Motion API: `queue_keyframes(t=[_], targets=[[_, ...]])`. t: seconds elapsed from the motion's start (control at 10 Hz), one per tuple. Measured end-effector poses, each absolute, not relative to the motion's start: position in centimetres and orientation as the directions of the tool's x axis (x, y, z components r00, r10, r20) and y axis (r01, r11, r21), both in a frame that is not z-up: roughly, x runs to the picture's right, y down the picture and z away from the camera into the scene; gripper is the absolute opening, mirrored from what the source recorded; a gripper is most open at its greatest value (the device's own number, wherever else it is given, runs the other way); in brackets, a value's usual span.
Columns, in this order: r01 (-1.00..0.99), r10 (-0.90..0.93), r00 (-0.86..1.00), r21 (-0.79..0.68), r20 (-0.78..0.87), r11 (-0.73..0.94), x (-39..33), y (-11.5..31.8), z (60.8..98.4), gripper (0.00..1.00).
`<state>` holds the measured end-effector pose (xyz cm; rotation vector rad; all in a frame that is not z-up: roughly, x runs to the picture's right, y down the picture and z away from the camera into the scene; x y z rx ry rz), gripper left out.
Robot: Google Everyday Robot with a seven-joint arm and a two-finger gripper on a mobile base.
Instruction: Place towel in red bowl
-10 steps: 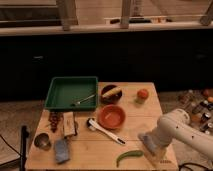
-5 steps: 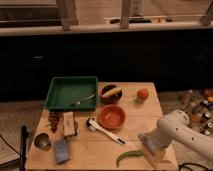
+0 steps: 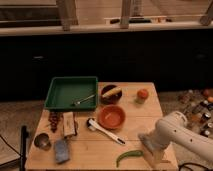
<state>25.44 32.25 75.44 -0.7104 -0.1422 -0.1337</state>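
The red bowl point(image 3: 111, 117) stands upright near the middle of the wooden table point(image 3: 135, 125), and I see nothing inside it. A pale cloth, probably the towel point(image 3: 155, 158), lies at the table's front right corner, mostly covered by my arm. My gripper point(image 3: 149, 144) is at the end of the white arm. It points down over that cloth, to the right of and nearer than the red bowl.
A green tray point(image 3: 60, 100) with a utensil is at the back left. A dark brown bowl point(image 3: 111, 93) holds something yellow. An orange item point(image 3: 142, 95), a white spoon point(image 3: 105, 131), a green pepper point(image 3: 128, 156), a blue pad point(image 3: 61, 150) and a metal cup point(image 3: 42, 141) also lie on the table.
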Motion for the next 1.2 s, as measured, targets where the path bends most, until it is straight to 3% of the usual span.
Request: queue_keyframes(t=[0.3, 0.5, 1.2], targets=[[0.112, -0.032, 0.990, -0.629, 0.136, 0.770, 27.0, 32.3, 76.3, 0.80], [0.088, -0.017, 0.993, -0.623, 0.118, 0.777, 27.7, 32.2, 76.9, 0.72], [0.082, -0.013, 0.993, -0.622, 0.115, 0.779, 28.2, 31.5, 77.0, 0.04]])
